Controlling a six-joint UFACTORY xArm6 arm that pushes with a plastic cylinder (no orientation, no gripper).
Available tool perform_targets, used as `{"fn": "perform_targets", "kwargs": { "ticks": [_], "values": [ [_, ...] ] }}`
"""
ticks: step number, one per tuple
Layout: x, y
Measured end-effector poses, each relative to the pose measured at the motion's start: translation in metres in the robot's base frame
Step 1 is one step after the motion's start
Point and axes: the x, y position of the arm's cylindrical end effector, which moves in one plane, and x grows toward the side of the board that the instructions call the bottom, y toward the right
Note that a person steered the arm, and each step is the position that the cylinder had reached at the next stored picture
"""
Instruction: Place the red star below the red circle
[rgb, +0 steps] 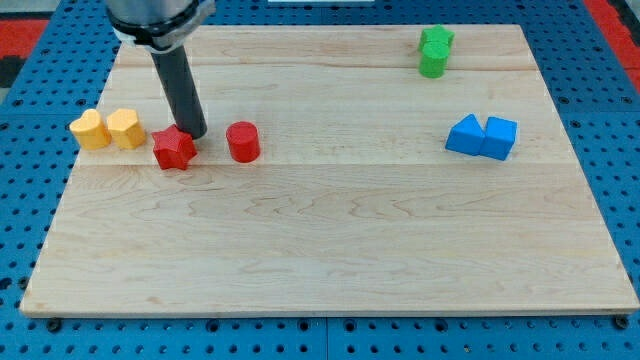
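The red star (173, 148) lies at the view's left on the wooden board (330, 240). The red circle (243, 141) stands a short way to its right, at about the same height. My tip (195, 135) is at the star's upper right edge, touching or nearly touching it, between the star and the red circle. The dark rod rises from there to the view's top left.
Two yellow blocks (108, 129) sit side by side just left of the star. A green star and a green circle (434, 52) stand together at the top right. A blue triangle and a blue cube (482, 136) stand together at the right.
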Motion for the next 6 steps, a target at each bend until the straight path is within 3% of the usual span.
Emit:
{"fn": "perform_targets", "kwargs": {
  "ticks": [3, 6],
  "values": [
    [0.008, -0.059],
    [0.063, 0.030]
  ]
}}
